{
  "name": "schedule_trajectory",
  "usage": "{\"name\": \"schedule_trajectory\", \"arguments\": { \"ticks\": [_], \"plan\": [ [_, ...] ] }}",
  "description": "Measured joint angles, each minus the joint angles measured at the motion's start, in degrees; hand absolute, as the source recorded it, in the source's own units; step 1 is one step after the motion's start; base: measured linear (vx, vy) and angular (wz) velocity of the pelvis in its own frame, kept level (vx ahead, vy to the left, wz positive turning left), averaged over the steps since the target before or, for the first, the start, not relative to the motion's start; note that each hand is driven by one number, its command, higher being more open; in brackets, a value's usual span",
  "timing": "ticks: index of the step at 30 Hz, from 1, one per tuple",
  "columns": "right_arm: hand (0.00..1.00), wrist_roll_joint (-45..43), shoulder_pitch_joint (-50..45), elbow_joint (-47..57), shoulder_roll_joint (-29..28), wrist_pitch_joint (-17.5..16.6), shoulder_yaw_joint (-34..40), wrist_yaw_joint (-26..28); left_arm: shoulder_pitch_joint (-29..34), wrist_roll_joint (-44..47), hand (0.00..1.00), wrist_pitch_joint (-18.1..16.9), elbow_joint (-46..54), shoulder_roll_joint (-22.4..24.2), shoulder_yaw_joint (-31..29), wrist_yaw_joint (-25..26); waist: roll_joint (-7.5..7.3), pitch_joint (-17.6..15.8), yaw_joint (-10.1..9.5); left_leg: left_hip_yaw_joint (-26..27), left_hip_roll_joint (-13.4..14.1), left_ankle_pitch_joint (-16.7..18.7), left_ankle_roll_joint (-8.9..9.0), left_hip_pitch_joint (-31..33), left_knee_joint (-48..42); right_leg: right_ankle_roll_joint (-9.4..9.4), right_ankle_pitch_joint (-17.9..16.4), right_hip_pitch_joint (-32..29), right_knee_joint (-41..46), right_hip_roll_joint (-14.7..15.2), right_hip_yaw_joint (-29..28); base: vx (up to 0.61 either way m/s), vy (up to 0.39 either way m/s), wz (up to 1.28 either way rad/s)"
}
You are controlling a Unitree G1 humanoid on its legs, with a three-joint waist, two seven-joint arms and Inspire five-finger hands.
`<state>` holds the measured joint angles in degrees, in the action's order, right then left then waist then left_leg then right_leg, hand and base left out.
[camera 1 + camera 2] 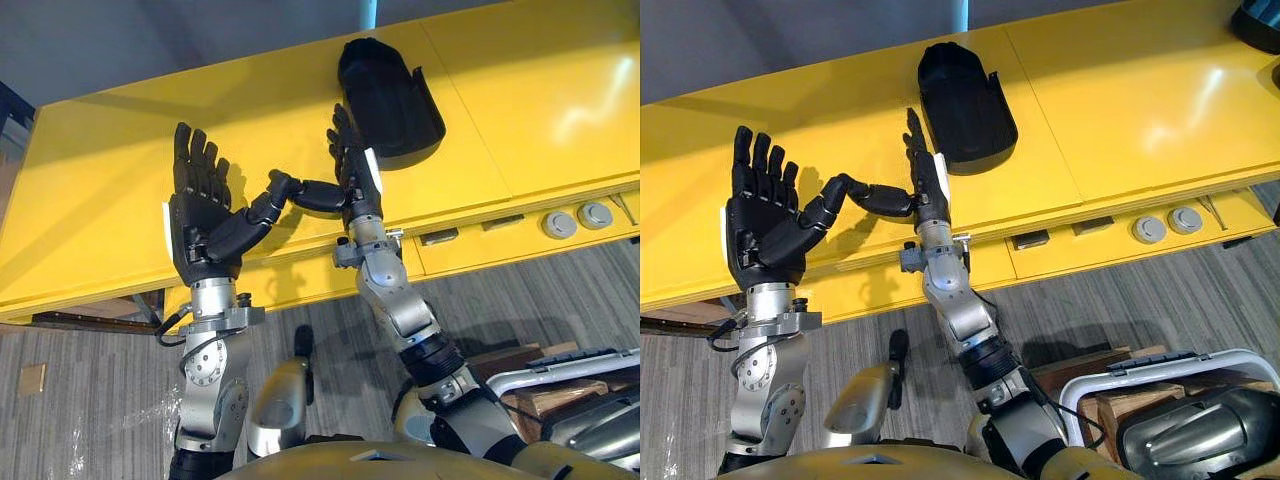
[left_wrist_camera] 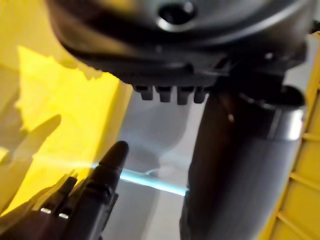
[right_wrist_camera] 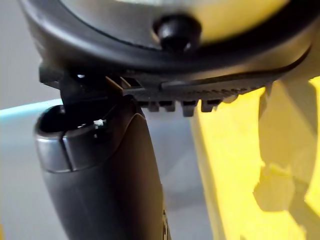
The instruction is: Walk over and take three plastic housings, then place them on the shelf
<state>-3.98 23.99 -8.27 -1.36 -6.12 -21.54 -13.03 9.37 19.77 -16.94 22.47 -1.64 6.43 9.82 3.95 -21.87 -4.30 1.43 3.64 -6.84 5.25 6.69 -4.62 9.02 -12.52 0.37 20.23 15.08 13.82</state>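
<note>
A black plastic housing (image 1: 388, 98) lies on the yellow shelf top (image 1: 130, 170), near its far edge. Both hands are raised in front of the shelf with palms facing each other and nothing in them. My left hand (image 1: 201, 215) is open, fingers straight up, thumb stretched to the right. My right hand (image 1: 354, 172) is open too, just this side of the housing, its thumb pointing left and nearly meeting the left thumb. In the right eye view the housing (image 1: 962, 100) sits just right of the right hand's fingers (image 1: 912, 125).
Two round grey discs lie on the lower shelf at the right. A dark object (image 1: 1260, 22) lies at the shelf's far right corner. At lower right stands a white-framed crate (image 1: 1170, 368) holding a shiny grey part (image 1: 1200, 430). Grey plank floor lies below.
</note>
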Motion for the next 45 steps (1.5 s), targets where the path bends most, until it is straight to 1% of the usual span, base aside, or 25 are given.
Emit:
{"name": "schedule_trajectory", "arguments": {
  "ticks": [3,5,6,7,10,11,13,14,16,17,19,21,22,23,24,25,26,27,28,29,31,36,39,42,45],
  "plan": [
    [1.0,-3.2,-4.9,6.4,0.9,-1.4,-1.0,2.6,0.2,0.0,1.0,0.0,0.0,-1.1,0.0,-0.6,-0.87,2.1,-0.01,0.4,0.0,-0.2,-0.13,-0.5,1.3,0.4,1.7,1.6,-3.5,-0.5,0.2,0.1,0.005,-0.05],
    [1.0,-5.7,-9.5,11.8,1.2,-3.1,-1.1,4.1,0.3,0.2,1.0,0.0,0.2,-1.7,0.0,-2.1,-2.56,3.5,0.09,1.6,-0.1,-0.1,-0.22,-2.7,2.9,0.52,3.0,3.5,-6.3,-0.5,-0.3,0.1,0.034,-0.2],
    [1.0,-6.1,-10.6,13.1,1.2,-3.5,-1.0,4.5,0.3,0.2,1.0,0.0,0.2,-1.8,0.0,-2.9,-3.03,3.8,0.25,1.9,0.0,-0.1,-0.25,-3.2,3.3,0.56,3.3,3.9,-6.9,-0.6,-0.5,0.06,0.04,-0.25],
    [1.0,-6.8,-13.3,16.0,1.4,-4.5,-0.6,5.3,0.4,0.3,1.0,0.0,0.5,-2.2,0.2,-4.4,-4.06,4.6,0.64,2.7,0.0,0.1,-0.28,-3.7,3.8,0.58,3.7,4.0,-8.1,-0.7,-1.2,0.03,0.033,-0.25],
    [1.0,-8.9,-21.6,23.2,2.4,-6.0,1.2,8.2,0.5,1.1,1.0,0.0,0.7,-3.4,2.2,-7.2,-5.31,6.4,1.74,5.9,0.6,0.6,-0.38,-4.7,4.9,0.36,5.7,3.8,-10.8,-1.3,-4.0,0.03,0.048,-0.5],
    [1.0,-9.6,-23.2,24.1,2.6,-6.0,2.0,8.7,0.4,1.6,1.0,0.0,0.7,-3.5,2.8,-7.7,-5.32,6.4,1.91,6.7,0.9,0.7,-0.38,-5.2,5.1,0.26,6.3,3.8,-11.4,-1.5,-4.8,0.02,0.057,-0.69],
    [1.0,-10.7,-29.2,26.9,3.1,-6.3,7.0,10.0,0.5,2.5,1.0,0.0,0.7,-3.5,5.1,-8.6,-5.43,7.0,4.13,9.6,1.1,0.9,-0.24,-6.4,6.3,0.35,8.0,3.6,-13.6,-1.8,-7.4,-0.02,0.056,-0.64],
    [1.0,-10.7,-31.1,27.5,3.1,-6.6,8.7,10.0,0.5,2.7,1.0,0.0,0.7,-3.5,5.9,-8.7,-5.35,7.4,4.72,10.3,1.2,0.8,-0.25,-6.6,6.9,0.38,8.4,3.3,-14.1,-1.8,-8.0,-0.02,0.049,-0.61],
    [1.0,-11.1,-38.1,29.8,2.9,-7.3,14.4,10.1,0.5,2.7,1.0,0.0,0.7,-3.4,8.1,-8.8,-5.12,8.3,6.78,12.7,1.4,0.2,-0.31,-8.0,9.3,0.21,9.3,2.6,-15.5,-2.3,-10.2,-0.01,0.032,-0.59],
    [1.0,-12.6,-41.6,30.6,2.9,-7.7,17.4,10.0,0.4,2.7,1.0,0.1,0.7,-3.4,9.1,-8.8,-5.15,8.8,8.29,14.1,1.7,0.1,0.13,-8.3,9.5,0.31,9.6,2.0,-15.8,-2.6,-11.4,-0.01,0.012,-0.58],
    [1.0,-13.3,-46.2,31.2,2.9,-9.2,21.1,9.8,0.2,2.6,1.0,0.0,0.7,-3.4,10.8,-8.3,-5.11,9.2,10.46,16.6,2.8,0.4,0.52,-9.1,9.4,-0.03,10.0,0.7,-15.9,-3.7,-14.4,0.0,-0.014,-0.72],
    [1.0,-14.0,-48.5,31.3,3.1,-10.3,22.5,9.8,0.0,2.6,1.0,0.1,0.7,-3.5,12.0,-7.3,-4.87,9.4,12.21,18.2,3.7,0.5,0.8,-9.6,9.4,-0.45,10.4,0.3,-16.4,-4.7,-15.9,0.0,-0.054,-0.61],
    [1.0,-15.3,-50.2,31.9,3.2,-11.4,23.4,9.8,-0.5,2.6,1.0,0.2,0.7,-3.7,13.6,-6.5,-4.5,9.7,13.45,19.3,4.7,0.8,1.37,-9.4,9.1,-0.7,10.7,-0.8,-16.4,-5.8,-17.4,0.0,-0.084,-0.56],
    [1.0,-15.5,-50.7,31.9,3.4,-12.1,23.7,9.7,-0.9,2.6,1.0,0.5,0.6,-3.8,14.2,-6.0,-4.43,9.8,14.06,19.5,5.3,1.4,1.72,-9.1,7.9,-0.95,10.9,-1.4,-16.3,-6.3,-18.2,0.0,-0.072,-0.52],
    [1.0,-15.5,-50.8,31.9,3.4,-12.2,24.0,9.6,-1.2,2.6,1.0,0.7,0.5,-3.9,14.4,-5.7,-4.42,9.8,14.12,19.5,5.6,1.9,1.91,-9.0,7.0,-1.11,11.0,-1.5,-16.3,-6.7,-18.9,0.02,-0.072,-0.54],
    [1.0,-15.5,-50.9,32.0,3.5,-12.3,24.4,9.4,-1.6,2.6,1.0,1.1,0.0,-4.0,14.7,-4.6,-4.4,9.7,14.06,17.4,6.0,4.5,2.05,-8.5,3.9,-1.33,11.1,-1.6,-16.3,-7.5,-20.6,0.0,-0.055,-0.74],
    [1.0,-15.5,-50.8,32.5,4.0,-12.4,24.3,8.9,-1.7,2.6,1.0,1.1,0.0,-4.2,14.6,-3.6,-4.04,10.0,13.65,11.9,5.6,9.1,1.91,-6.6,-1.2,-1.74,11.3,-2.3,-16.1,-8.3,-22.6,-0.01,-0.041,-0.84],
    [1.0,-15.5,-50.7,32.9,4.1,-12.4,24.3,8.7,-1.7,2.6,1.0,1.1,0.0,-4.3,14.3,-3.2,-3.77,10.1,13.09,8.7,5.0,11.6,1.68,-5.4,-4.0,-1.85,11.3,-2.4,-16.1,-8.9,-23.9,0.0,-0.005,-1.19],
    [1.0,-15.5,-50.0,33.0,4.9,-12.7,24.1,8.7,-1.2,2.6,1.0,1.1,0.1,-4.4,13.3,-2.3,-3.03,10.2,11.53,2.5,3.6,16.0,1.32,-4.0,-9.2,-2.06,11.6,-3.4,-15.7,-10.4,-27.1,0.01,0.035,-1.38],
    [1.0,-15.8,-49.5,33.0,6.0,-12.8,23.1,8.9,-0.1,2.6,1.0,1.1,0.1,-4.6,11.9,-1.6,-2.4,10.5,10.83,-0.9,3.4,18.7,1.1,-3.4,-12.9,-1.98,11.7,-3.8,-15.2,-11.8,-29.9,0.01,0.047,-1.34],
    [1.0,-17.2,-49.2,33.0,7.2,-13.6,21.9,9.9,1.7,2.6,1.0,1.0,0.2,-4.6,10.3,-1.6,-1.79,10.8,10.72,-2.9,3.5,21.2,0.96,-3.1,-15.4,-1.66,11.9,-4.4,-14.8,-12.9,-32.2,0.0,0.098,-0.82],
    [1.0,-19.2,-47.4,33.0,7.8,-15.0,18.6,11.5,2.3,2.6,1.0,1.0,0.2,-5.1,8.3,-1.4,-2.18,10.6,9.42,-0.4,2.9,22.8,0.02,-2.7,-17.4,-0.83,12.4,-5.8,-14.4,-12.4,-35.0,-0.03,0.101,-0.32],
    [1.0,-22.5,-44.6,31.1,8.4,-15.0,16.6,11.3,1.8,2.6,1.0,-0.9,0.3,-5.0,8.5,-1.7,-2.02,10.6,9.17,-1.1,2.5,23.4,-0.38,-0.1,-20.2,-0.73,12.4,-7.5,-13.0,-12.3,-34.6,-0.05,0.086,0.06],
    [1.0,-23.7,-44.2,28.3,8.1,-15.0,14.9,10.1,1.7,2.6,1.0,-0.9,0.3,-4.9,10.1,-1.8,-1.81,10.3,8.76,-2.1,1.9,23.9,-0.6,-0.1,-22.3,-0.69,12.5,-7.9,-10.5,-12.5,-34.5,-0.07,0.093,-0.05],
    [1.0,-23.3,-46.9,29.5,7.2,-15.0,11.6,11.1,2.0,2.7,1.0,-0.9,1.1,-4.9,11.9,-3.2,-2.01,9.6,8.6,-0.4,1.6,25.7,-1.52,-0.6,-24.9,0.14,12.9,-8.3,-8.7,-12.6,-35.3,-0.14,0.118,-0.48]
  ]
}}
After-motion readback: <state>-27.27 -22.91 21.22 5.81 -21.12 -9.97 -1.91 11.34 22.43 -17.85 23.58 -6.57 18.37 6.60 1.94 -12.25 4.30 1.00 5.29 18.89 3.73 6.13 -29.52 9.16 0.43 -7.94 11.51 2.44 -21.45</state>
